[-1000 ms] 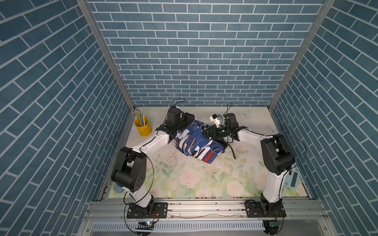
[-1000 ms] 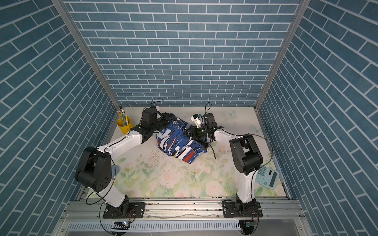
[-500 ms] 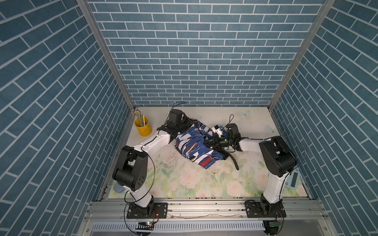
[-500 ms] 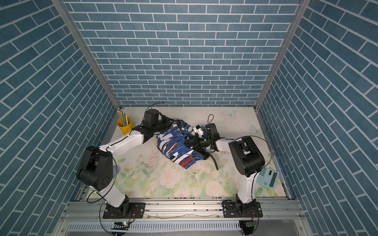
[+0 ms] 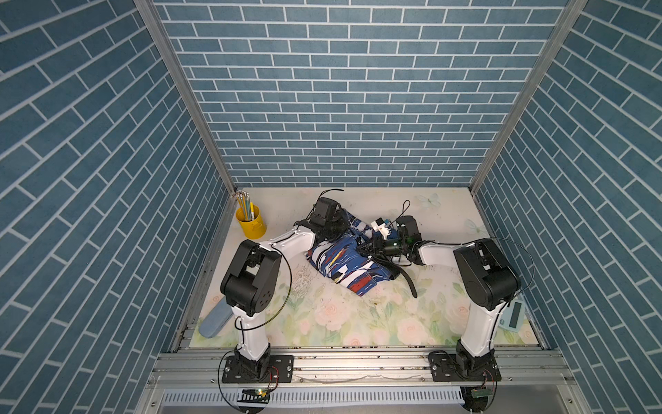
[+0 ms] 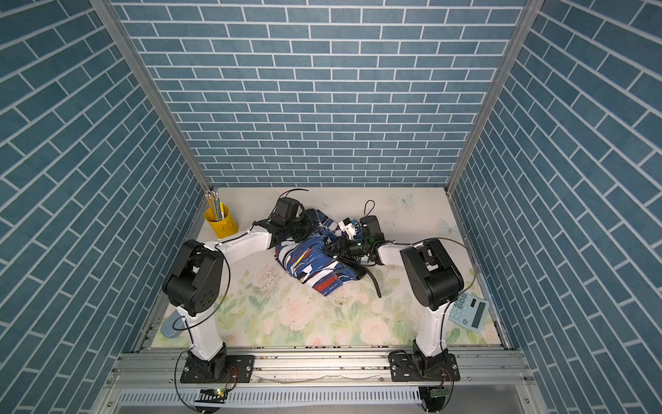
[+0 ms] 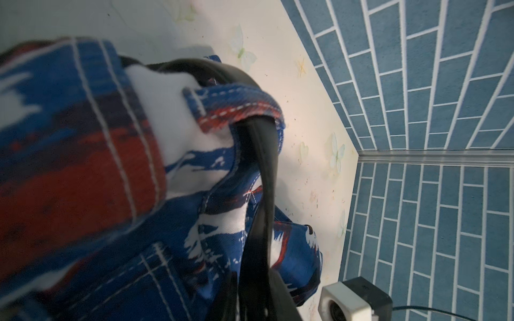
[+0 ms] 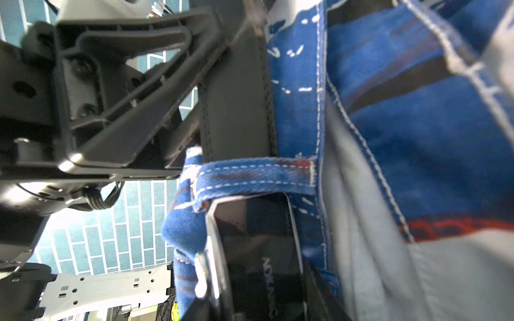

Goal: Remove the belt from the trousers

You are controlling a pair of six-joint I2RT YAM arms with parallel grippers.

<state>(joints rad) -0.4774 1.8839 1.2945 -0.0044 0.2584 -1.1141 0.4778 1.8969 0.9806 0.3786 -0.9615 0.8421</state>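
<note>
Unthreading step, I judge; the long black flexible belt (image 5: 407, 277) runs through a stitched blue loop (image 8: 256, 173) of the crumpled blue brushstroke-print trousers (image 5: 340, 263), tail on the floral table (image 5: 358, 322); my right gripper (image 5: 370, 247) sits against it, my left gripper (image 5: 338, 229) at the waistband; jaws hidden, grip I cannot tell; next, probably: anchor cloth, draw strap clear.

**Two white-and-black arms**

The left arm (image 5: 250, 279) and right arm (image 5: 483, 276) share one build: smooth white link shells between bulky black joint housings. Each stands on a black base plate (image 5: 283, 369) with silver screws. Thin black cables (image 5: 530, 258) loop outside the joints. A green light (image 5: 394, 244) glows at the right wrist, near a white-faced camera box (image 7: 342, 303).
</note>
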